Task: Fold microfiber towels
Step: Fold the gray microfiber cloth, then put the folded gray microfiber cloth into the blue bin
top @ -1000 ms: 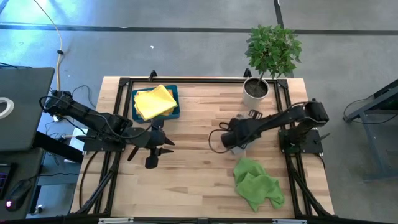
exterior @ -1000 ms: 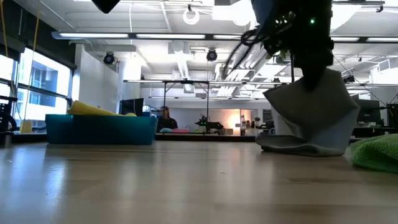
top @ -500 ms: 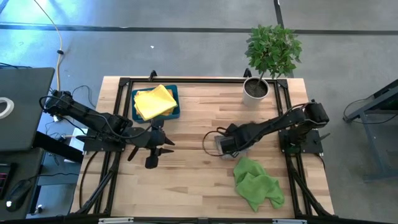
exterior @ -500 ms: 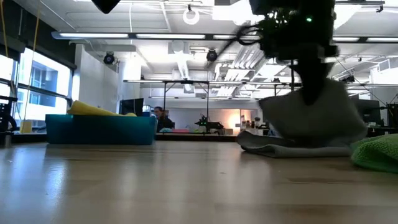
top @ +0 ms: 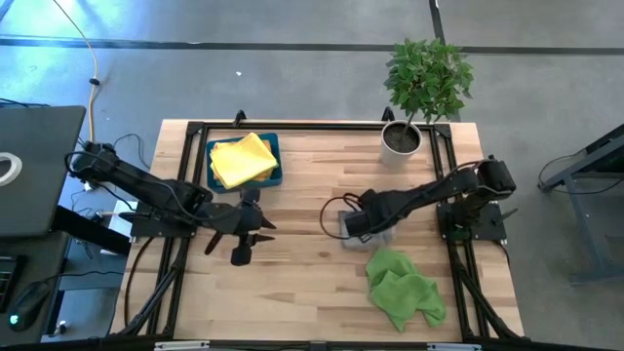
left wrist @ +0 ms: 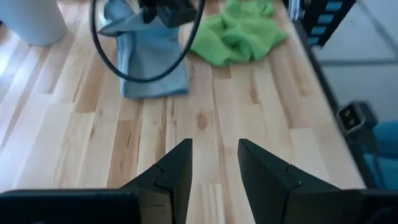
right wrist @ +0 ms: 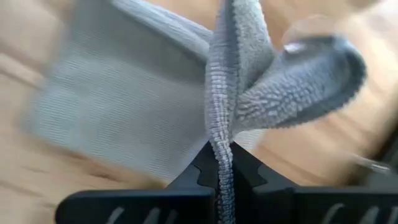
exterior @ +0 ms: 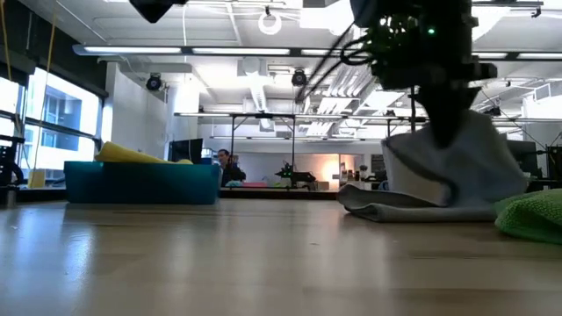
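Bright, even light falls on the wooden table (top: 302,283), with only soft shadows. In the low view, long ceiling lights (exterior: 167,50) glow and the near tabletop looks blurry. The grey towel (right wrist: 155,99) is fuzzy up close.

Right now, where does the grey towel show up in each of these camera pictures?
High view: grey towel right of centre, under the right gripper.
Low view: right side, on the table.
Left wrist view: far end, beside the green towel.
Right wrist view: fills the picture, pinched between the fingers.
Shared landmark: the green towel next to it.
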Controlling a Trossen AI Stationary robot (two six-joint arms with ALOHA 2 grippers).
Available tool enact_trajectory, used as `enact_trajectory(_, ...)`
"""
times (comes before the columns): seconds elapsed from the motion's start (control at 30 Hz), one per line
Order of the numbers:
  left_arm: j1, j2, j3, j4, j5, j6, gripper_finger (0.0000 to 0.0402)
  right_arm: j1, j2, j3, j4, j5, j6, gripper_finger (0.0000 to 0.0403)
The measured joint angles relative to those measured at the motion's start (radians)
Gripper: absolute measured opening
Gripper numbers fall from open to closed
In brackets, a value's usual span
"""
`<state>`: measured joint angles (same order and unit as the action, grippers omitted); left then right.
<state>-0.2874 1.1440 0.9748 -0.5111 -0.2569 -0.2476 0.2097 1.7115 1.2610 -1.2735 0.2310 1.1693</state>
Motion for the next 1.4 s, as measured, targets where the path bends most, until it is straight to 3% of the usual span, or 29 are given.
enact_trajectory(0.3,0.0,0.07,0.0,0.026,0.0,0.061,0.0119,0.009,0.002,0.0,0.377,0.042,-0.007,0.0)
enact_trajectory(0.5,0.0,0.085,-0.001,0.036,0.008,0.069,0.0119,-0.006,0.047,0.0,0.424,0.085,-0.043,0.0013)
enact_trajectory(0.8,0.0,0.085,0.0,0.03,0.011,0.068,0.0119,-0.007,0.069,0.0,0.6,-0.099,-0.161,0.0174)
enact_trajectory(0.97,0.0,0.084,0.0,0.035,0.032,0.039,0.0119,-0.013,-0.002,0.002,0.542,-0.171,-0.284,0.0227)
enact_trajectory(1.1,0.0,0.084,0.0,0.041,0.048,0.014,0.0119,-0.006,-0.09,0.002,0.414,-0.118,-0.43,0.0228)
enact_trajectory(1.2,0.0,0.084,0.0,0.045,0.042,-0.012,0.0119,0.011,-0.155,0.002,0.334,-0.02,-0.513,0.0219)
enact_trajectory(1.4,0.008,0.122,0.0,0.109,0.035,-0.101,0.0119,0.048,-0.307,-0.09,0.244,0.16,-0.528,0.0209)
